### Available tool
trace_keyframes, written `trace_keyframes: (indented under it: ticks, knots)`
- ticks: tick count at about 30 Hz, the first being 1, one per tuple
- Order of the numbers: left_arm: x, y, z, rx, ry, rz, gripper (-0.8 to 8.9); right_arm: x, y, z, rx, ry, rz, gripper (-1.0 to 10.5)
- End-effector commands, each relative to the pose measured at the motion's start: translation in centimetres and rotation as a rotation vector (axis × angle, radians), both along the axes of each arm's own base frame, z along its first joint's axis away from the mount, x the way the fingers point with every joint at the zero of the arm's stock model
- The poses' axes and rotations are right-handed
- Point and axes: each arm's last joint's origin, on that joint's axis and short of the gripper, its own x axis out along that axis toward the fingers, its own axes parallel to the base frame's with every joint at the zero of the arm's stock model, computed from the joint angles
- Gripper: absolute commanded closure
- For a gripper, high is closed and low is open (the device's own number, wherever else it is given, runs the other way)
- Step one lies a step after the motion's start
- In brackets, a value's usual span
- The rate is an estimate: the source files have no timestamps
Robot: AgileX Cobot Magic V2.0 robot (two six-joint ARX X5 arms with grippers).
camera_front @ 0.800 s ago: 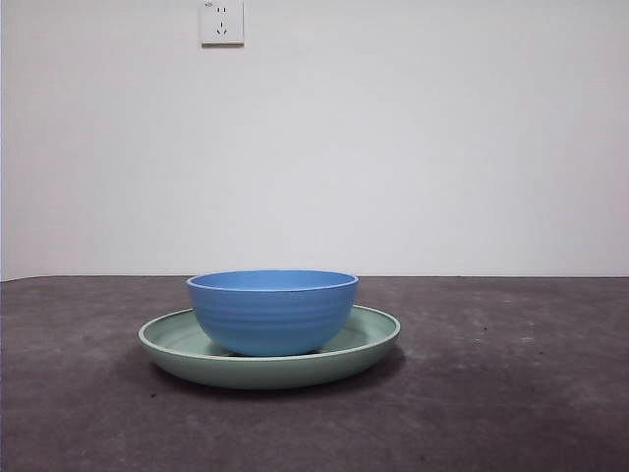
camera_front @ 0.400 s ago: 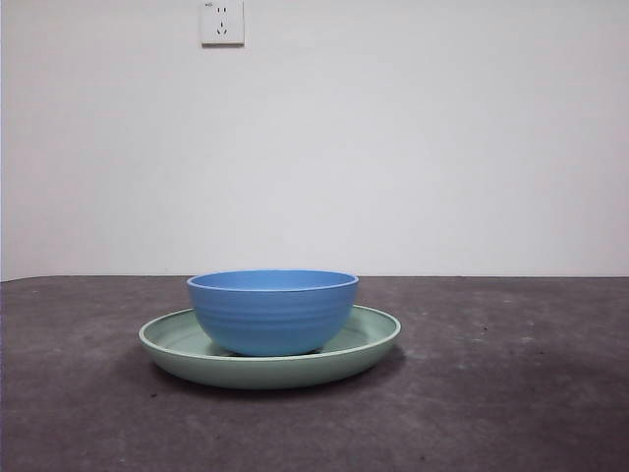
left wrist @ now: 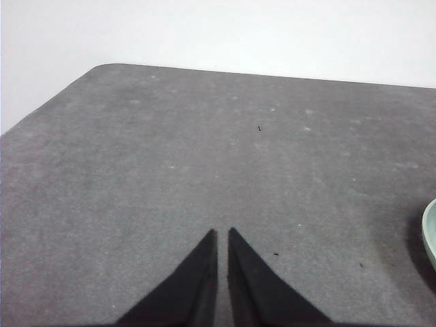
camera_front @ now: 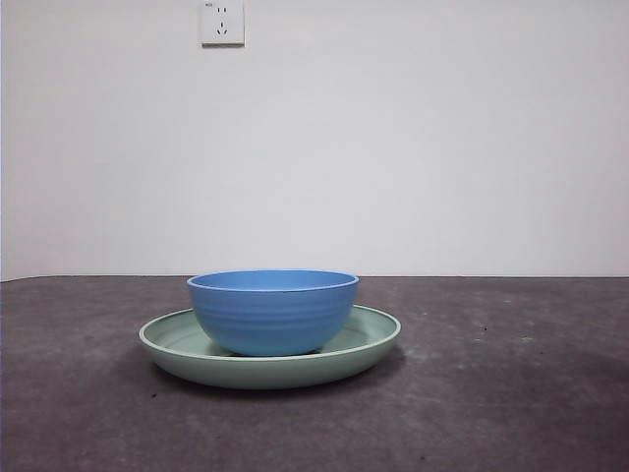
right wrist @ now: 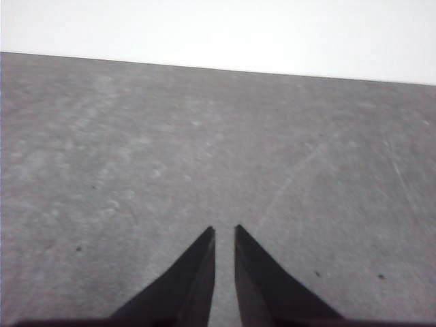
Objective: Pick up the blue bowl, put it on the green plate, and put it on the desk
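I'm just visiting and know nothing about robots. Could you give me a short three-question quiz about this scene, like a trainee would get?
1. True or false: the blue bowl sits on the green plate.
2. What is mounted on the wall? A) a clock B) a power socket C) a shelf
3. Fill in: neither the left claw nor the right claw holds ____.

Key
1. True.
2. B, the power socket.
3. Anything; both hang nearly closed over the bare desk.

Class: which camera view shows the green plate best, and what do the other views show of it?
The front view: the green plate sits whole on the desk, holding the blue bowl. The left wrist view catches only a sliver of its rim; the right wrist view shows none.
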Motion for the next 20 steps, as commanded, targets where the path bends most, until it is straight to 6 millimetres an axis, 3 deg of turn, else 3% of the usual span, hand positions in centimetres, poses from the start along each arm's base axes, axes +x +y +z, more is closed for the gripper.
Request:
trace_keyframes:
  ticks: [1, 20]
  knots:
    - [0.09, 0.03, -0.75, 0.007, 0.026, 0.007, 7.86, 0.04, -0.05, -0.33, 0.038, 0.012, -0.022, 9.0]
    - [0.09, 0.03, -0.75, 0.007, 0.026, 0.007, 7.86, 0.07, -0.04, -0.09, 0.037, -0.011, -0.017, 9.0]
